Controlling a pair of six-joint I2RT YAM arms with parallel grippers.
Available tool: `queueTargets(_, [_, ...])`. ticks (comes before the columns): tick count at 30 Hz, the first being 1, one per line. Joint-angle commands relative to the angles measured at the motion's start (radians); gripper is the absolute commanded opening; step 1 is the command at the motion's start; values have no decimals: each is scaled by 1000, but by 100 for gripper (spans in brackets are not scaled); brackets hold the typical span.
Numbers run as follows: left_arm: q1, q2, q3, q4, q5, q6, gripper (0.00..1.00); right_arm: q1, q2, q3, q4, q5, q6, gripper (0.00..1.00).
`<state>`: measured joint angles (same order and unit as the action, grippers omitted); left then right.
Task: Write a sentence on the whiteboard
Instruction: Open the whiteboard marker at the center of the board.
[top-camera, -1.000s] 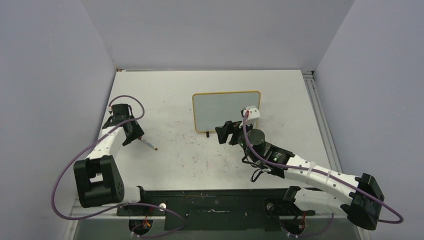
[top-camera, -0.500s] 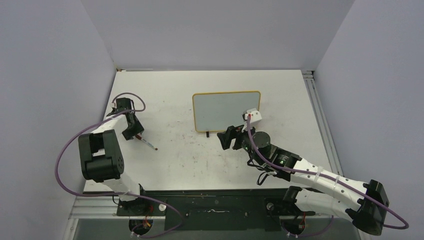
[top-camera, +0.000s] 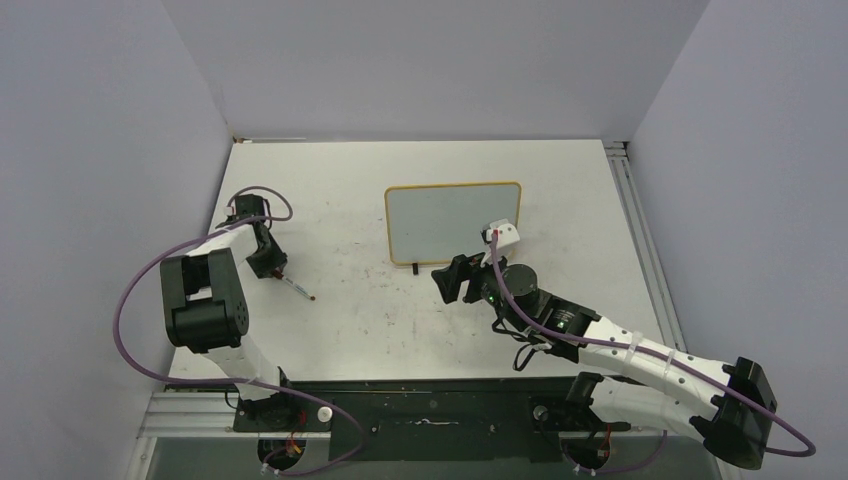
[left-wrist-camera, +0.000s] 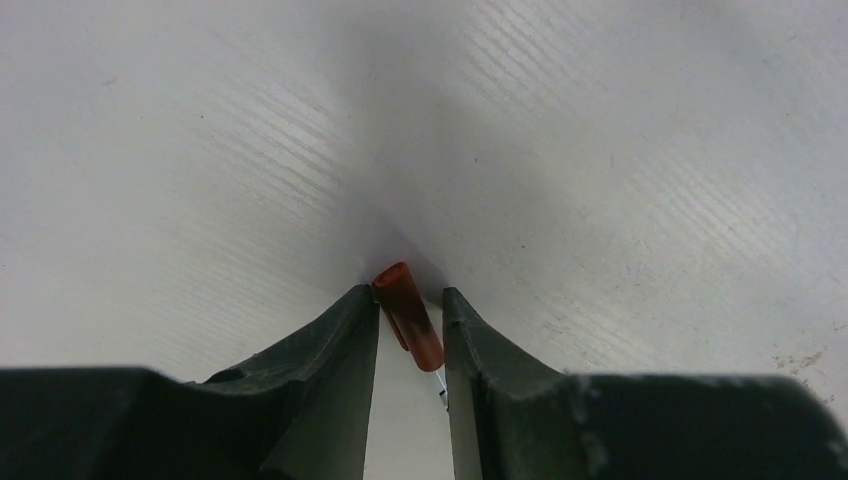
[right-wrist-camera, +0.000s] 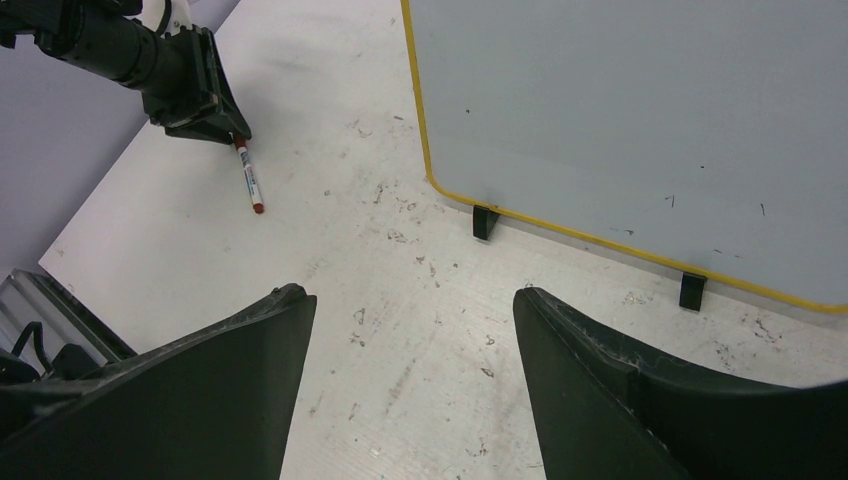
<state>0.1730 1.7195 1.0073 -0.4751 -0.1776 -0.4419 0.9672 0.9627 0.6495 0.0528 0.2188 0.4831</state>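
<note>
Top external | left end effector (top-camera: 275, 268) astride marker (top-camera: 298, 289) | whiteboard (top-camera: 440, 220) well apart

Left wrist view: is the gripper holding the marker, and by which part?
The left gripper straddles the red end of the marker; whether it is clamped cannot be told. The right gripper holds nothing.

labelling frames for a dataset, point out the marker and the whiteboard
marker (right-wrist-camera: 248, 178): right wrist view, middle of its barrel
whiteboard (top-camera: 450, 222): top external view, centre of its white face
</note>
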Motion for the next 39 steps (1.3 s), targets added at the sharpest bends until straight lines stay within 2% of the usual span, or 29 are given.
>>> queueTargets(1, [8, 30, 52, -11, 21, 1, 28, -10, -7, -4, 32, -8, 12, 74])
queueTargets(4, [9, 35, 51, -12, 28, 2, 27, -9, -15, -4, 21, -2, 14, 74])
queueTargets(12, [4, 13, 20, -18, 100, -4, 7, -9, -52, -8, -17, 16, 26, 73])
queueTargets(15, [-9, -49, -10, -14, 127, -20, 0, -9, -67, -18, -34, 27, 37, 73])
queueTargets(23, [-107, -314, -174, 72, 243, -170, 0, 2, -62, -53, -50, 16, 69, 74])
queueTargets(31, [-332, -625, -428, 238, 256, -484, 0, 77, -6, -84, 53, -31, 113, 78])
queueTargets(35, [-484, -763, -545, 336, 192, -685, 0, 129, 62, -99, 147, -70, 137, 85])
queueTargets(39, [-610, -826, -605, 409, 128, -828, 0, 141, 129, -111, 242, -147, 168, 88])
